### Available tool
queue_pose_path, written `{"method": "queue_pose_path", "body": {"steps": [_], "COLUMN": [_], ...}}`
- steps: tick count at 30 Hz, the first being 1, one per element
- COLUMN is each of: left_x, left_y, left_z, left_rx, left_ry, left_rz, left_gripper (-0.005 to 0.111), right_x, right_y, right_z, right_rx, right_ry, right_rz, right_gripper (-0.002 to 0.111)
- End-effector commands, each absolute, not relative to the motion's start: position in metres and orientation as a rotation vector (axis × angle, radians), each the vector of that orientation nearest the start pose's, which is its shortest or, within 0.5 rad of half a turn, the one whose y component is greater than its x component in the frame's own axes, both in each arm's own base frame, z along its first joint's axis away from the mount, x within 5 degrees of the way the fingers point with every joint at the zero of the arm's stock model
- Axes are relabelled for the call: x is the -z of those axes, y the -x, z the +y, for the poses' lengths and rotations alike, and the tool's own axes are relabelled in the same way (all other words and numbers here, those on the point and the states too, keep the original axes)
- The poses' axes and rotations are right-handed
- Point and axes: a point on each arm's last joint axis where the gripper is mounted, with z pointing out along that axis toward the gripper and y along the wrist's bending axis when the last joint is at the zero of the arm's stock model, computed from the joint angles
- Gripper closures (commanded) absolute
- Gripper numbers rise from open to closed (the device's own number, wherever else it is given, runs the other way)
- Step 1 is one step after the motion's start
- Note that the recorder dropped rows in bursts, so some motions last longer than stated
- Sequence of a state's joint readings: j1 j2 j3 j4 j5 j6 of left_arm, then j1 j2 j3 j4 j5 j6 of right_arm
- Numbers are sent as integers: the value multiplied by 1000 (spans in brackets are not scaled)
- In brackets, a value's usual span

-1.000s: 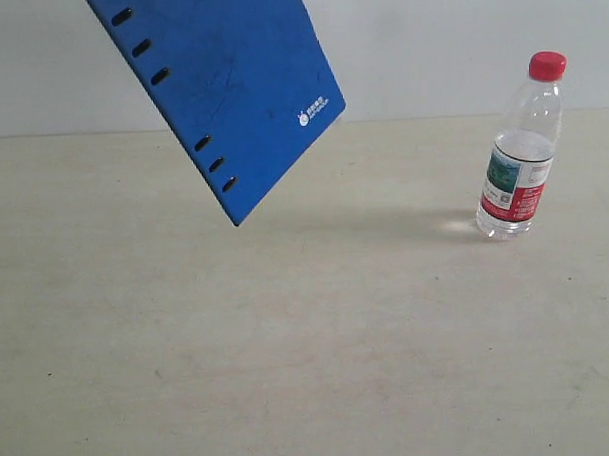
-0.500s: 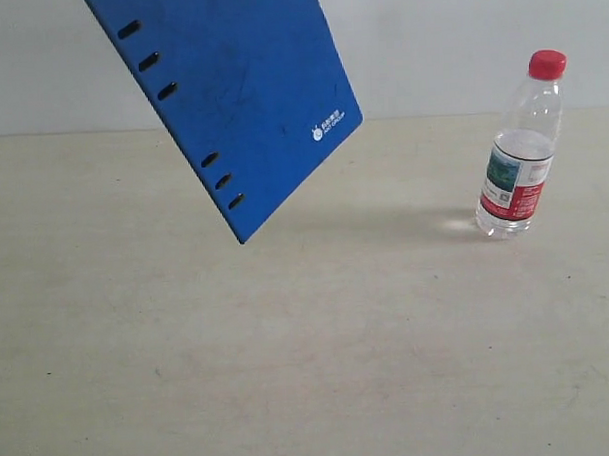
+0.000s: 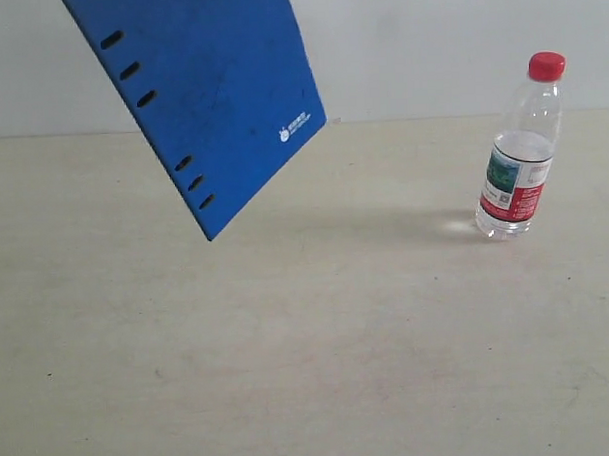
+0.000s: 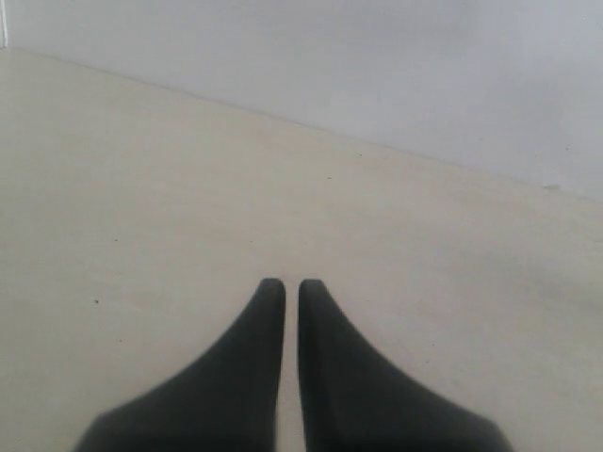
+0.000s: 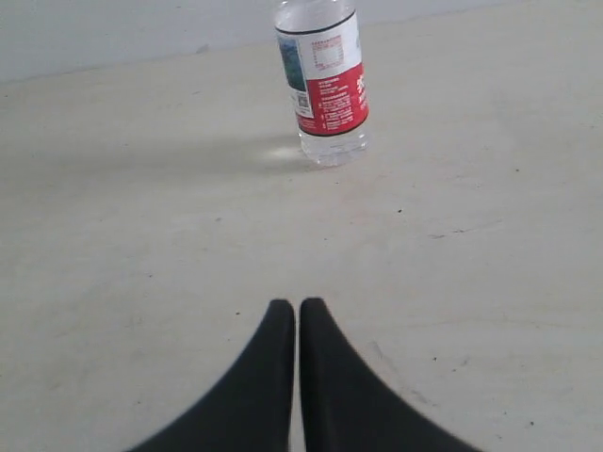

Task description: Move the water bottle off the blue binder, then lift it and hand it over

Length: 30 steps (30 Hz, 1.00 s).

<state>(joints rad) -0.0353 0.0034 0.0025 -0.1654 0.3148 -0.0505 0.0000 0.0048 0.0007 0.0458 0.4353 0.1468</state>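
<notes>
The blue binder (image 3: 210, 91) hangs tilted in the air at the upper left of the exterior view, its lowest corner above the table and its top cut off by the frame edge. Whatever holds it is out of view. The water bottle (image 3: 520, 150) stands upright on the table at the right, well apart from the binder. The right wrist view shows its lower half (image 5: 325, 85) some way ahead of my right gripper (image 5: 297, 304), which is shut on nothing. My left gripper (image 4: 291, 285) is shut too, over bare table. Neither gripper shows in the exterior view.
The pale beige table (image 3: 309, 348) runs back to a light grey wall (image 3: 428, 44). The bottle's shadow lies on the table to the left of its base.
The binder drifted right and down, then swung back left by now, still tilted in the air. The bottle has not moved.
</notes>
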Motion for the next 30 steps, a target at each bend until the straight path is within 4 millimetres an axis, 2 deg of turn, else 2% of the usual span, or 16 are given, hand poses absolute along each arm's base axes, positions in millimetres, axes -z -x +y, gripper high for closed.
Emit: {"method": "queue_pose_path", "body": {"steps": [1,4,8,30], "left_x": [-186,-186,-186,-186], "left_y": [-54,-54,-54,-54], "left_z": [-6,-6,-6,-6], "left_rx": [219,219,219,219], "left_ry": [127,127,127,127], "left_rz": [1787,1787,1787,1787], "left_gripper": [101,101,101,101], "right_x": [-174,-176,-180,-180], "right_y": [-51,-52,-53,-53], "right_z": [-1,-1,-1,-1], "right_rx": [-117,-98,-10,-14], "right_ry": [-199,-176,-50,-53], "right_rz": [1910,1889,1851,1849], "right_gripper": [108,108,108,108]}}
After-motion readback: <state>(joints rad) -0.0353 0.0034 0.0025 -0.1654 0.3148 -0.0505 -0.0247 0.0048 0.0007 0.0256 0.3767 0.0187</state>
